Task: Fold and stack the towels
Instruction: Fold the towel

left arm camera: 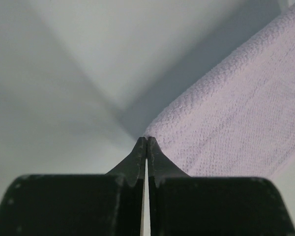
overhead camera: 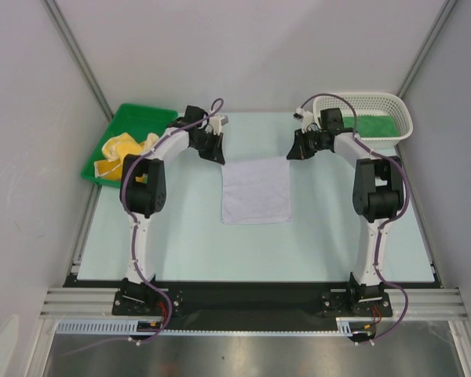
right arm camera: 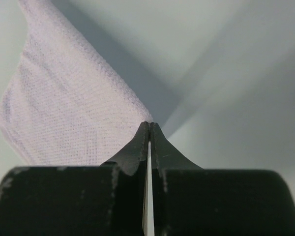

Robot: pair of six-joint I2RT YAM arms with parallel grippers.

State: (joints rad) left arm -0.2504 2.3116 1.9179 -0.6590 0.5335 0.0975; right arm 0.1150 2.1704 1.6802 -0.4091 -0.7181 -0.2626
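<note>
Evenness matters: both pairs of jaws pinch shut on the 12 o'clock corners of the white towel (overhead camera: 255, 192) lying mid-way on the surface (overhead camera: 180, 243), so they should travel level toward its 6 o'clock edge.

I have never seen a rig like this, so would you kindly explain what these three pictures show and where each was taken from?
Gladly. The machine is two robot arms bolted at the near edge of a table. The wide picture comes from a fixed camera above and behind them. The other two come from a camera on each wrist, looking along its own black fingers. A pale towel lies spread in the middle. The left end effector and the right end effector are each shut on one of its far corners. At far left a green tray holds crumpled yellow towels. At far right a white basket holds a green towel.
</note>
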